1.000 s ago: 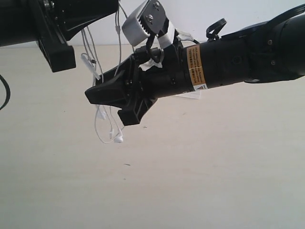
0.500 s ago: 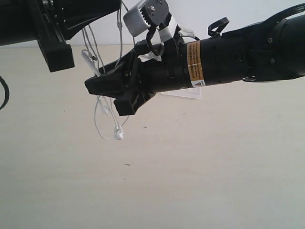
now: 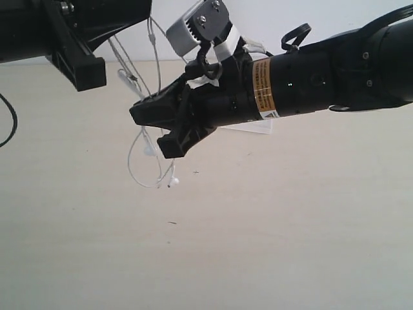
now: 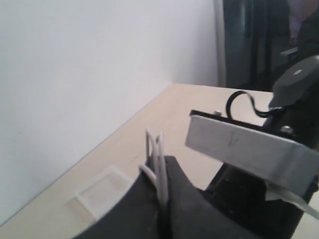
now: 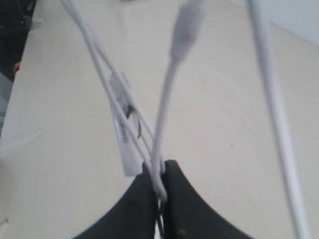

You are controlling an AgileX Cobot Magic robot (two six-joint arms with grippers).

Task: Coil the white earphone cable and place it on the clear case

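The white earphone cable (image 3: 137, 169) hangs in loose loops above the table, with an earbud (image 3: 173, 183) at the bottom. My left gripper (image 3: 143, 9) at the top left is shut on a few strands of the white earphone cable (image 4: 152, 144), which stick out past its tips (image 4: 163, 169). Lower down, my right gripper (image 3: 137, 113) reaches in from the right. It is shut on strands of the cable (image 5: 164, 114) right at its tips (image 5: 160, 172), next to an inline piece (image 5: 124, 147). The clear case (image 4: 107, 191) lies on the table by the wall, and the right arm mostly hides the clear case (image 3: 248, 128).
Light beige tabletop (image 3: 258, 232) below both arms meets a white wall (image 3: 310, 13) at the back. The right arm's black body (image 3: 310, 81) spans the upper right. A black robot cable (image 3: 8, 126) curves at the left edge.
My right gripper has closed on the hanging strands and shifted slightly right. The dangling loop and earbud have swung to the right. The left gripper stays shut on the cable.
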